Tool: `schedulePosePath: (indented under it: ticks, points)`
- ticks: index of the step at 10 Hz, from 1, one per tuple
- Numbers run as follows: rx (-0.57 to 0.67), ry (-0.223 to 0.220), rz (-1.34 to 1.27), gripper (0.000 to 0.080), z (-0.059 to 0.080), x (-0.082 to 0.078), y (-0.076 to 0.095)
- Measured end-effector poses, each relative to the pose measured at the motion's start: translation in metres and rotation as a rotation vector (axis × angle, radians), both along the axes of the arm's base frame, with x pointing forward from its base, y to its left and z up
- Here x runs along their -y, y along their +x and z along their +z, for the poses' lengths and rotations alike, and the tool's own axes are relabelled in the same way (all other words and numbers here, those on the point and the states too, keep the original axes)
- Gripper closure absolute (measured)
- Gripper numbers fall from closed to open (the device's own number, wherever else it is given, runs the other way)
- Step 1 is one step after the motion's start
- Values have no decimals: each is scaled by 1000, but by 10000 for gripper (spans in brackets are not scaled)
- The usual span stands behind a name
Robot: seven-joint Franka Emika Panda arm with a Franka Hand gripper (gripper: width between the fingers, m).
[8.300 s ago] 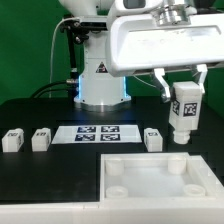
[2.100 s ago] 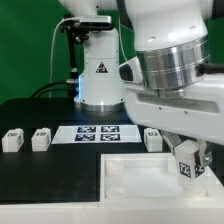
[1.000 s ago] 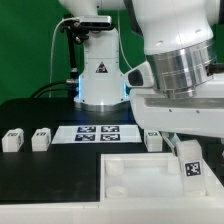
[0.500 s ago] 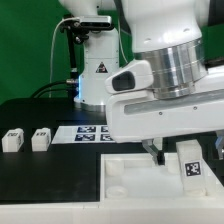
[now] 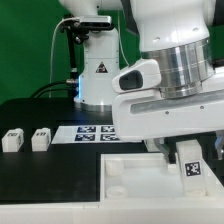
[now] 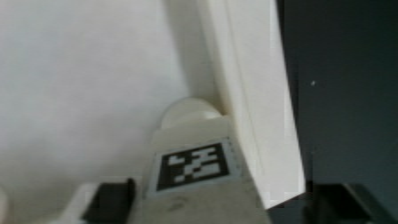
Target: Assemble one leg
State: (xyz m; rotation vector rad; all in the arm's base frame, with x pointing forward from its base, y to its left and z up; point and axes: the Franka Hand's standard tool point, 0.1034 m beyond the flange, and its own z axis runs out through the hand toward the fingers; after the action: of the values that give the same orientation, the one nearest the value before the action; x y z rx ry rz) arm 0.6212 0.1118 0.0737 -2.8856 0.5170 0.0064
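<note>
A white leg [image 5: 190,166] with a black-and-white tag stands upright in the near corner socket of the white panel [image 5: 135,185], on the exterior view's right. My gripper [image 5: 188,150] straddles its top, open, with a dark finger [image 5: 159,150] showing apart from the leg's side. In the wrist view the leg [image 6: 199,160] lies against the panel's raised wall [image 6: 249,90], between my gripper's [image 6: 228,202] two fingers; a gap shows on each side. Two more legs [image 5: 12,140] [image 5: 40,139] stand on the black table at the exterior view's left.
The marker board [image 5: 92,132] lies on the table behind the panel. The arm's white base [image 5: 98,75] stands at the back. My wrist and hand body fill the exterior view's upper right and hide the table there.
The leg came down from mid-air into the panel's corner socket. In the last second my fingers spread off it and the hand turned; the leg stays standing.
</note>
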Motion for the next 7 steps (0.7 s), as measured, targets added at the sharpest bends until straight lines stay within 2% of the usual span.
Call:
schedulePosePath:
  ticks: [1,2,4,7]
  points:
    - [-25,10,-119,443,0,0,0]
    - [-48,17,-226,505,0,0,0]
    - [-82,27,-380,505,0,-1,0]
    - [-198,93,-875,505,-1,-6,-2]
